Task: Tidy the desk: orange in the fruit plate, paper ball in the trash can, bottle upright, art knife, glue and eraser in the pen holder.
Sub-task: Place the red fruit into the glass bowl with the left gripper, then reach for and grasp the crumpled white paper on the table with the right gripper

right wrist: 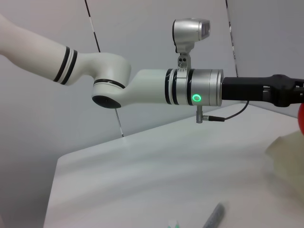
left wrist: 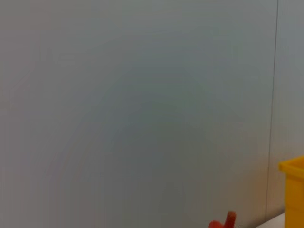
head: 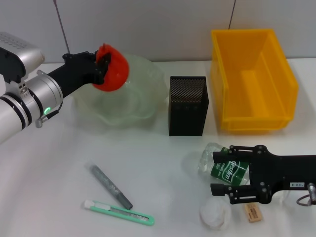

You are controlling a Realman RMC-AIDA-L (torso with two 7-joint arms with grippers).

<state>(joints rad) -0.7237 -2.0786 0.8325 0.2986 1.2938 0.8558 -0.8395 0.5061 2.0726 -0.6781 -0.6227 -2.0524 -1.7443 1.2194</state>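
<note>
Left pincer (head: 104, 66): closed around the round orange fruit (head: 113, 69), held in the air over the clear wavy glass fruit plate (head: 143, 98), above its left rim.
Fruit plate: at the tabletop's (head: 49, 168) far edge, left of centre.
Black mesh pen holder (head: 187, 105): upright, just right of the plate, middle of the tabletop.
Yellow plastic bin (head: 254, 81): far right corner, beside the pen holder.
Right pincer (head: 221, 174): near the right edge, fingers spread in the air above the clear plastic bottle with green label (head: 224, 165).
Bottle: lying on its side, near right part of the tabletop.
White crumpled paper ball (head: 214, 215): near edge, just in front of the right pincer.
Small tan eraser (head: 253, 213): near edge, right of the paper ball.
Grey glue stick (head: 111, 185): lying flat, near left part.
Green art knife (head: 118, 212): lying flat, just in front of the glue stick, near edge.
</note>
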